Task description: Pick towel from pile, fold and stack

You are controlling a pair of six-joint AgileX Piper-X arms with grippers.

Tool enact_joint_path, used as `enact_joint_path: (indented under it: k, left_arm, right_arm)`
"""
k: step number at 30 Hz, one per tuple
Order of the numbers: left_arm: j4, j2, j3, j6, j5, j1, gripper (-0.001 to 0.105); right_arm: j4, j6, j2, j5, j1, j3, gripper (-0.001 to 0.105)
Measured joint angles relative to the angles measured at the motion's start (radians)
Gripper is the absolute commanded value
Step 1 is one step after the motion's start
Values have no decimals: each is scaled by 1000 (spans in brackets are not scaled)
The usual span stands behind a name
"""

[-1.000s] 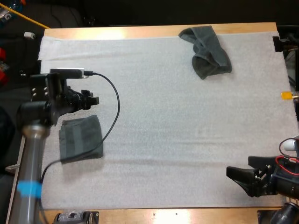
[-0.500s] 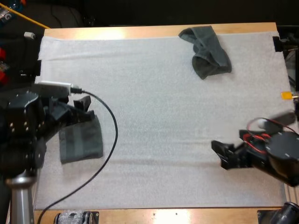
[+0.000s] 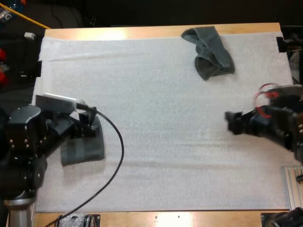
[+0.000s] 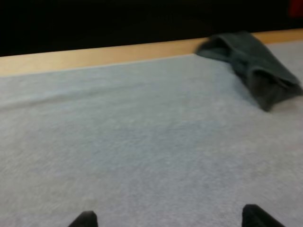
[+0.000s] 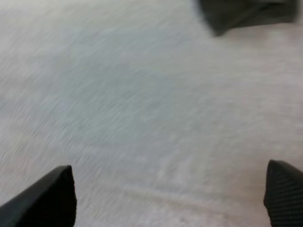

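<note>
A crumpled dark grey-green towel [image 3: 209, 51] lies at the far side of the white mat [image 3: 161, 104], right of centre; it also appears ahead in the left wrist view [image 4: 255, 66] and the right wrist view [image 5: 246, 12]. A folded towel [image 3: 84, 146] rests flat at the mat's left side, partly hidden under my left arm. My left gripper [image 3: 90, 122] hovers over that towel's far edge, its fingers [image 4: 84, 219] wide apart and empty. My right gripper [image 3: 231, 122] hangs above bare mat at the right, fingers [image 5: 49, 194] spread wide, holding nothing.
The wooden table edge [image 3: 156, 32] runs along the far side, just behind the crumpled towel. A metal rail [image 3: 293, 187] sits at the near right corner of the table.
My right gripper has swung from the near right corner up toward the mat's middle right. My left arm has drawn back and up over the folded towel.
</note>
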Motion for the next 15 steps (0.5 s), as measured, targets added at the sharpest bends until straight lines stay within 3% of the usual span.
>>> enact_joint_path:
  k: [5, 15]
  left_arm:
    - [26, -9, 0, 23, -18, -55, 59]
    - [38, -23, 0, 34, -48, -56, 59]
  right_arm:
    - [16, -33, -8, -58, -192, 0, 78]
    - [87, -125, -148, -82, -490, 0, 78]
